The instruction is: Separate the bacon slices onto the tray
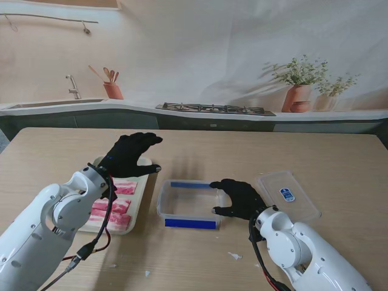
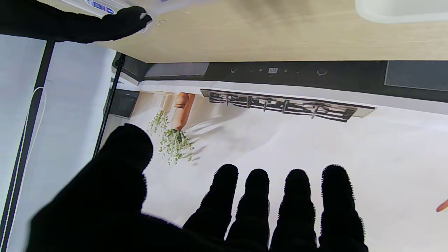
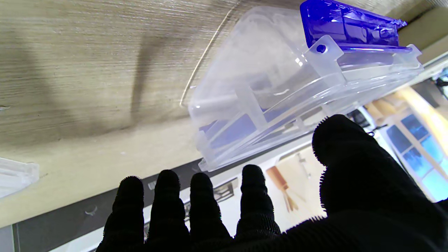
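Clear plastic box (image 1: pixel 188 205) with blue clips sits nearest me in the middle of the table, and it looks empty from the stand view; right hand (image 1: pixel 240 198) rests at its right rim with fingers spread and nothing in them, my guess is it's just steadying the box so it doesn't slide; the right wrist view shows the same box (image 3: pixel 280 87) just past the fingertips, no bacon visible inside. Bacon slices (image 1: pixel 113 206) lie on the white tray (image 1: pixel 141 197) to the left of the box, side by side as far as I can tell, partly hidden by the left arm; so the sorting looks mostly done, though I can't count slices. Left hand (image 1: pixel 128 154) hovers above the tray's far end, fingers open and holding nothing. Lid (image 1: pixel 287 195) lies flat to the right of the box, parked out of the way; it has a small blue oval sticker (image 1: pixel 287 194), writing too small to read.
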You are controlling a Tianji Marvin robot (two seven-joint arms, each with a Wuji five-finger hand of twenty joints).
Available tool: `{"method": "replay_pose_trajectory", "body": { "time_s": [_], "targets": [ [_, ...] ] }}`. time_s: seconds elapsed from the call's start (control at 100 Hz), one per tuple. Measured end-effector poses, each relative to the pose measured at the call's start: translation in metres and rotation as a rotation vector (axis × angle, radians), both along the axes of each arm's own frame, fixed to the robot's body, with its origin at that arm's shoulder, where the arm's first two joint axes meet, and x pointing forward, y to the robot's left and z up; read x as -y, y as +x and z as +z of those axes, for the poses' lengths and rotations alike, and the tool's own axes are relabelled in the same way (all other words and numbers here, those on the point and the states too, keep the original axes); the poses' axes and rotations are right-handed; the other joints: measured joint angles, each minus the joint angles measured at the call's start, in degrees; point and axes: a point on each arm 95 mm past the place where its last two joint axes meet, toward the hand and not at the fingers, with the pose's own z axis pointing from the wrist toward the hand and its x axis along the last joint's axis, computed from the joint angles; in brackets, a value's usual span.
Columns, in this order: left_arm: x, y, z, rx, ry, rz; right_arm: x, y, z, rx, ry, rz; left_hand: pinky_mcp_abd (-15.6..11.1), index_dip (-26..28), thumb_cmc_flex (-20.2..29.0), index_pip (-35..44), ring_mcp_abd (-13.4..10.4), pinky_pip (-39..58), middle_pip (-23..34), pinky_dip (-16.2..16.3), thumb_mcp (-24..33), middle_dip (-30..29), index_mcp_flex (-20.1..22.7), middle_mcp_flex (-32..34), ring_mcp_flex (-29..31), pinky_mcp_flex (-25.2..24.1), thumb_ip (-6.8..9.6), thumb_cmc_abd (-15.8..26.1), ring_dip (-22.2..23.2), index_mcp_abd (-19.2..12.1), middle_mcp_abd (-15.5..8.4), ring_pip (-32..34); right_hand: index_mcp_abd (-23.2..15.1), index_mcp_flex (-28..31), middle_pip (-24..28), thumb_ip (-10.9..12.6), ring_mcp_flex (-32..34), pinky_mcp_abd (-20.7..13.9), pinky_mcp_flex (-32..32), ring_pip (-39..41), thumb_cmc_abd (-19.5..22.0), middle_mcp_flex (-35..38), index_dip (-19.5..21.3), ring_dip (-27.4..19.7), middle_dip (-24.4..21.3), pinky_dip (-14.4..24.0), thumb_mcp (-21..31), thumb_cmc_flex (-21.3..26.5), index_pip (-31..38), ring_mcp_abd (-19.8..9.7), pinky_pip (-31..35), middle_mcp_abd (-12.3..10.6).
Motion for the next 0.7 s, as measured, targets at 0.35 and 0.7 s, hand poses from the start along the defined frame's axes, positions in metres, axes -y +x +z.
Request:
{"method": "replay_pose_trajectory", "body": {
  "time_s": [0.35, 0.7],
  "targets": [
    [0.019, -0.024, -0.009, -0.034, -0.284, 0.039, 0.009, -0.003, 0.010, 0.075, 0.056, -0.007, 0.66, 0.23, 1.42, 0.11, 0.72, -2.35, 2.95, -1.87, -2.57, 2.00, 2.36, 0.00, -0.21, -0.01, 0.01, 0.12, 0.04, 0.31, 0.00, 0.20, 0.40, -0.63, -1.02, 0.00, 0.00, 0.01, 0.00, -0.07, 2.12, 0.00, 0.00, 0.00, -0.63, 0.00, -2.39, 0.00, -0.81, 0.06, 0.00, -0.07],
    [0.031, -0.047, -0.029, -0.106, -0.358, -0.005, 0.009, -0.012, 0.026, 0.041, 0.314, -0.032, 0.68, 0.22, 1.26, -0.85, 0.72, -3.60, 0.07, -2.02, -1.82, 0.72, 3.03, 0.01, -0.44, -0.07, 0.02, -1.73, -0.10, 1.31, 0.00, -1.88, 5.98, -0.63, -1.03, 0.00, 0.00, -0.04, 0.40, -0.46, 5.42, 0.01, -0.46, 0.00, -0.31, 0.00, -6.55, 0.02, -0.82, 0.06, -0.97, -0.23]
  ]
}}
